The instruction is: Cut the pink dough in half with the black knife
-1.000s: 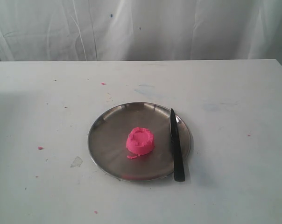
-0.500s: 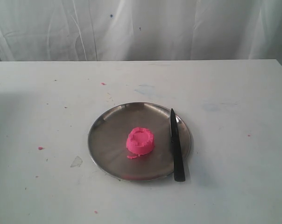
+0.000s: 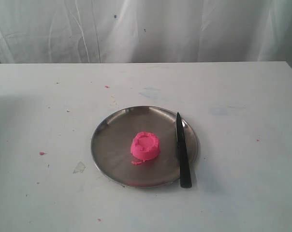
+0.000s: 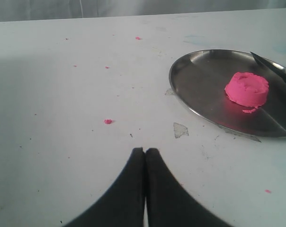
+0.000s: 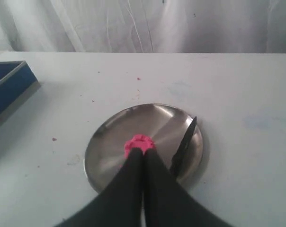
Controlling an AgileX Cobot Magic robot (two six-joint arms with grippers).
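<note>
The pink dough [image 3: 145, 146] is one round puck with a ridged rim, lying in the middle of a round steel plate [image 3: 107, 145]. The black knife [image 3: 182, 153] lies on the plate's right side, its tip pointing away and its handle end over the near rim. In the left wrist view my left gripper [image 4: 145, 150] is shut and empty above the bare table, with the dough [image 4: 247, 88] and the knife's blade [image 4: 274, 72] well off to one side. My right gripper [image 5: 143, 151] is also shut and empty, its tips covering part of the dough [image 5: 139, 141], with the knife [image 5: 184, 144] beside them.
Tiny pink crumbs [image 3: 41, 153] dot the white table [image 3: 49, 193], and a small pale scrap [image 3: 79, 167] lies left of the plate. A white curtain [image 3: 146, 29] hangs behind. A blue box [image 5: 10, 87] shows only in the right wrist view.
A dark sliver of the right arm has come in at the right edge of the exterior view. Dough, knife and plate have not moved.
</note>
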